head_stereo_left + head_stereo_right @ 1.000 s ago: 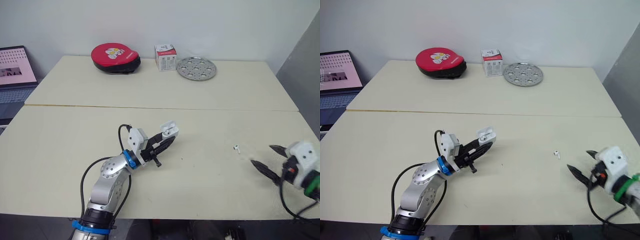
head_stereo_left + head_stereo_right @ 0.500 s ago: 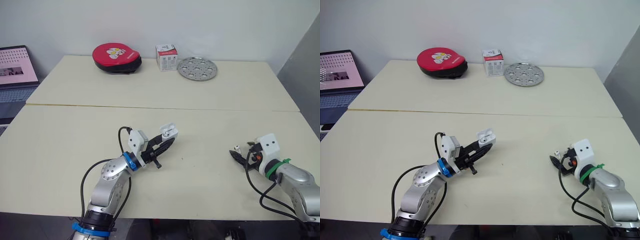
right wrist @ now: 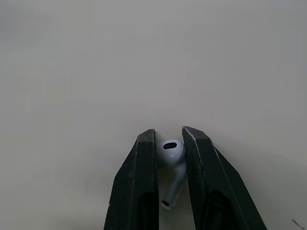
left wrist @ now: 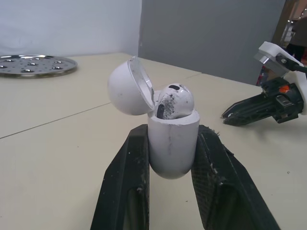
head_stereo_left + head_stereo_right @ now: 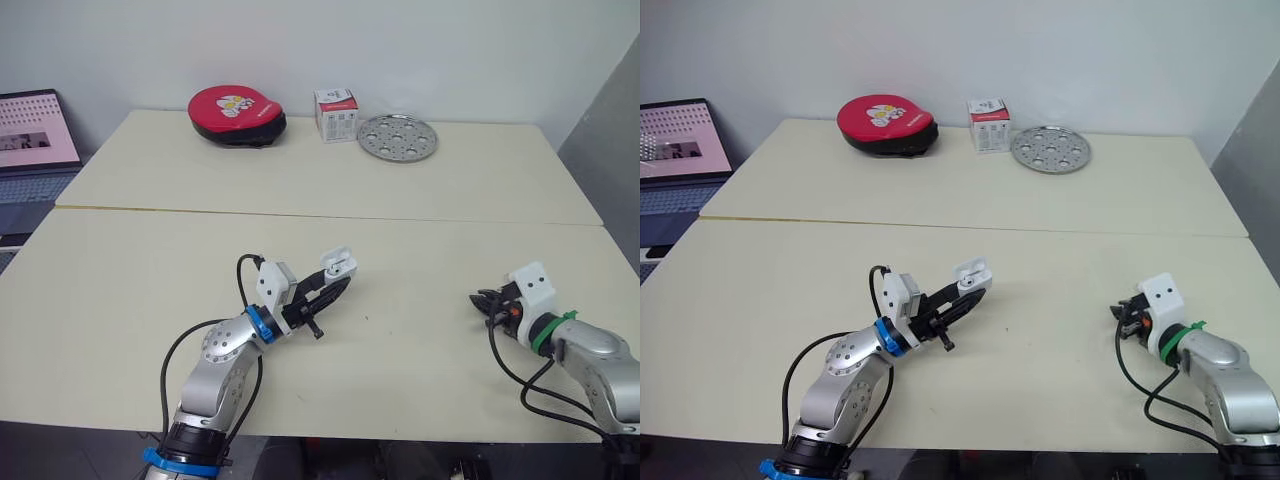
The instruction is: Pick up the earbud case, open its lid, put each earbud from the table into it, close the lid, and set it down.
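My left gripper (image 5: 335,281) is shut on the white earbud case (image 4: 173,139), held a little above the middle of the table. Its lid (image 4: 125,87) stands hinged open, and one earbud (image 4: 173,100) sits inside. Over at the right side of the table, my right gripper (image 5: 482,301) is low over the surface. In the right wrist view its black fingers (image 3: 145,177) are shut on the second white earbud (image 3: 171,167). The right gripper (image 4: 249,111) also shows in the left wrist view.
Along the far edge of the cream table (image 5: 420,230) lie a red round pad (image 5: 236,113), a small white box (image 5: 337,113) and a perforated metal disc (image 5: 397,136). A laptop (image 5: 35,140) stands beyond the table's left end.
My right arm came in from the right edge to the earbud and its fingers shut on it. The left gripper and case stayed put. The camera shifted slightly.
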Available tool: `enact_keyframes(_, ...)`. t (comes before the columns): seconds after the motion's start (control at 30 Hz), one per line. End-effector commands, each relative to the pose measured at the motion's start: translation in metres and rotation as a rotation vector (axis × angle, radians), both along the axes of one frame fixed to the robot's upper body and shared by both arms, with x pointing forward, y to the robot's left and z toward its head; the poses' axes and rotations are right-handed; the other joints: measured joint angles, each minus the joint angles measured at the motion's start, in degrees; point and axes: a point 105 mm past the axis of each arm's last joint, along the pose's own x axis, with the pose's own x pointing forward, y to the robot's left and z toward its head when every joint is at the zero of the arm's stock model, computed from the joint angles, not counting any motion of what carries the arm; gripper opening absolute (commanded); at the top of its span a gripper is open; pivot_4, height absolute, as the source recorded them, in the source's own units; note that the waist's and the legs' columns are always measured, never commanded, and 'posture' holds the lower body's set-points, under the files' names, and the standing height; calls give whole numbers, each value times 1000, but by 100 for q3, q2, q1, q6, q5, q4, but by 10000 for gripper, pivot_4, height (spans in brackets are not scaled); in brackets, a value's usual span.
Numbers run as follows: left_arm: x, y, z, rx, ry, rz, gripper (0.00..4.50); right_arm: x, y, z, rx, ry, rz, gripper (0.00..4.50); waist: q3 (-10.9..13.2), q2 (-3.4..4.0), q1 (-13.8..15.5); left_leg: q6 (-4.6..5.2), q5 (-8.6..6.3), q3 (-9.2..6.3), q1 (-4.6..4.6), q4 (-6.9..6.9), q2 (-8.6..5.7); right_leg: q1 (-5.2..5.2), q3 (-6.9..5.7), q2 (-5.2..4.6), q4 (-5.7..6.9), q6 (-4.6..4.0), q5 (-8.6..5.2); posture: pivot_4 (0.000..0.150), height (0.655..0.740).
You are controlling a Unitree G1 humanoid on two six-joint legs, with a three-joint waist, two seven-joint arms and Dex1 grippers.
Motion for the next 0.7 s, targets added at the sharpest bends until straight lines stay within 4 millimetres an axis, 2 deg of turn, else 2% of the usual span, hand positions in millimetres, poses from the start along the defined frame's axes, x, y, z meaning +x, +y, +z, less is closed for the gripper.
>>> enact_keyframes(0.03,-5,-2,12,-9,-45,-13,8088,-20,32,21,-29,0,322,4057,1,1,-10,0,0,2,0,0,0,-1,2,0,1,0,0,1500,7400)
enact_keyframes(0.1,-8,-2,11,-6,-40,-18,8088,-35,37,23,-105,33,489,4057,1,1,-14,0,0,0,0,0,1,-1,0,1,1,0,0,1500,7400)
enact_keyframes(0.17,-9,-2,10,-5,-38,-20,8088,-42,36,22,-158,49,565,4057,4,-4,-15,1,0,-1,2,0,1,2,-2,1,-1,1,0,1500,7400)
enact_keyframes(0.27,-12,-2,9,-5,-30,-18,8088,-54,17,11,-334,109,775,4057,4,-4,-17,1,0,1,1,4,-2,2,0,-1,-2,1,0,1500,7400)
enact_keyframes(0.33,-13,-2,8,-3,-25,-14,8088,-57,12,7,-380,127,866,4057,5,-6,-19,1,0,5,3,4,-2,4,2,-2,-6,0,0,1500,7400)
enact_keyframes(0.57,-18,0,7,1,-17,2,8088,-50,-1,-4,-449,191,980,4057,5,-5,-24,1,0,1,8,4,4,6,-1,1,-2,-1,0,1500,7400)
enact_keyframes(0.7,-22,3,7,7,-13,13,8088,-51,-11,-3,-456,232,1010,4057,5,-5,-20,0,0,2,7,6,2,10,1,-4,-6,-1,1,1500,7400)
